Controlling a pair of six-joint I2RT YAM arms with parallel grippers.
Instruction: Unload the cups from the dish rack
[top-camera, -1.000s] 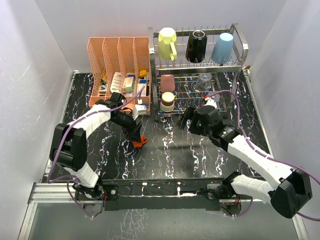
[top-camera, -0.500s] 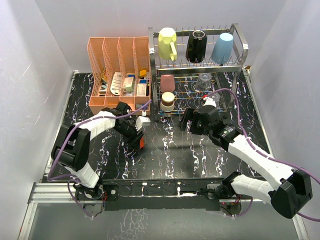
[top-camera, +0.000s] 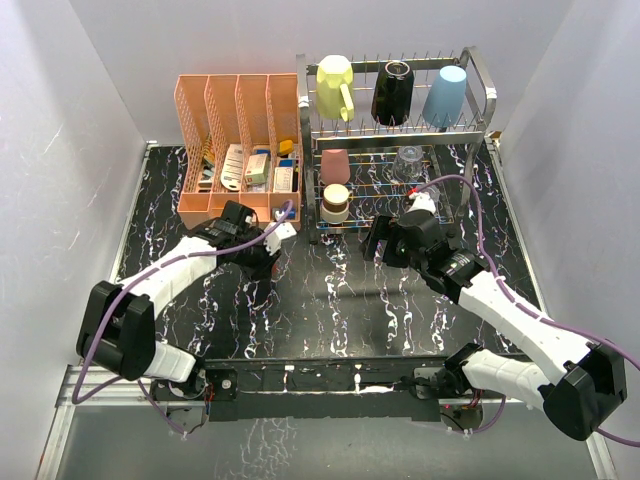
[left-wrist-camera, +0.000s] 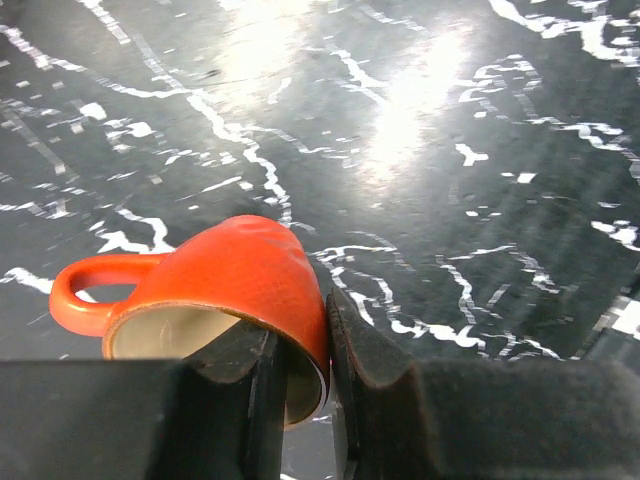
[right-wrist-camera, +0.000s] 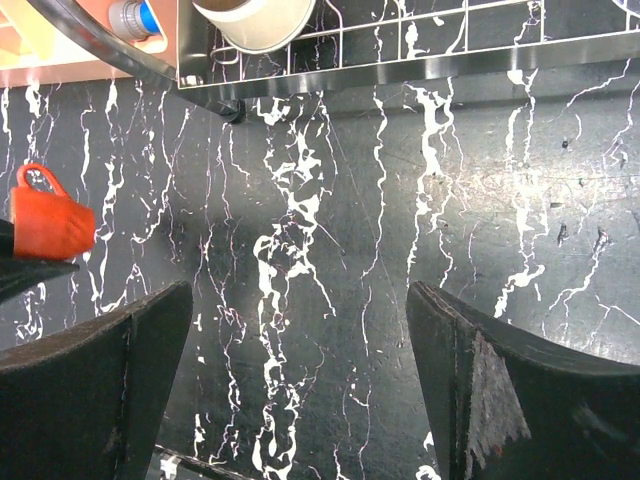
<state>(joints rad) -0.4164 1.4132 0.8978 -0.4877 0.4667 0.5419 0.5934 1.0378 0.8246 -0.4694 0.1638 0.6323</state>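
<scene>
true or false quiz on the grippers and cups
The left gripper is shut on the rim of the small orange-red cup. True.
The right gripper holds the glossy black mug. False: it is open and empty; that mug sits on the top tier of the chrome wire dish rack.
The pale yellow mug sits on the top tier. True.
The light blue tumbler is on the lower tier. False: top tier, beside the black mug.

Rim of orange-red cup (left-wrist-camera: 230, 285) part-hidden behind left tool (left-wrist-camera: 303, 345); dish rack (right-wrist-camera: 420, 72) cut by top edge.
</scene>
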